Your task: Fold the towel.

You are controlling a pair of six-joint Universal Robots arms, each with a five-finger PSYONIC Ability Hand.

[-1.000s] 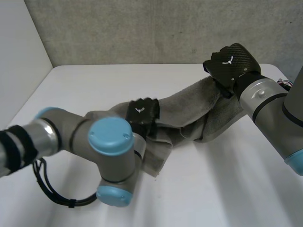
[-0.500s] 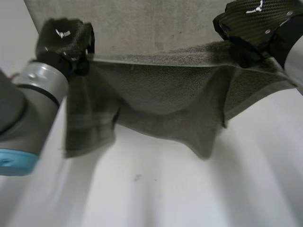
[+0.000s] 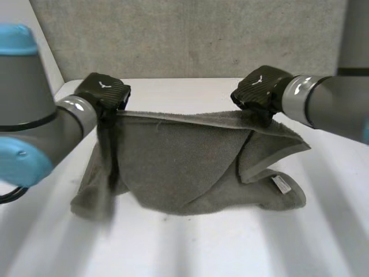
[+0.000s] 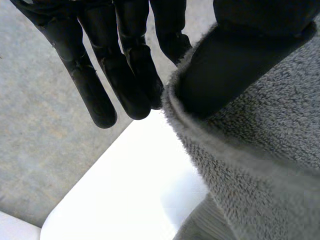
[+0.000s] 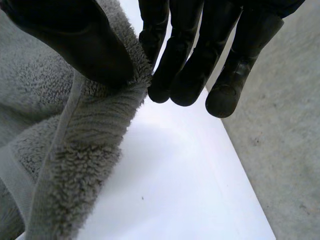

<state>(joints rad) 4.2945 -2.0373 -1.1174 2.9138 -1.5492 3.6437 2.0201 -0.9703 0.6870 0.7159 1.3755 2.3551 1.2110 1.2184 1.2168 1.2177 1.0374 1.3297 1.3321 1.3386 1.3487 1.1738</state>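
White table [image 3: 190,248] under grey terry towel [image 3: 173,167], top edge lifted taut, lower part slumped on table. Left hand [image 3: 104,92] pinching one top corner, thumb against straight fingers; right hand [image 3: 256,89] clamped likewise on the other. Small label [image 3: 281,184] on towel's right fold.

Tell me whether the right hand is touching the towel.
Touching. The right wrist view shows the right hand pinching the towel by its edge, between the thumb and the fingers.

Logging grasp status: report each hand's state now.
Left hand: shut, pinching the towel at its raised edge.
Right hand: shut, pinching the same edge.
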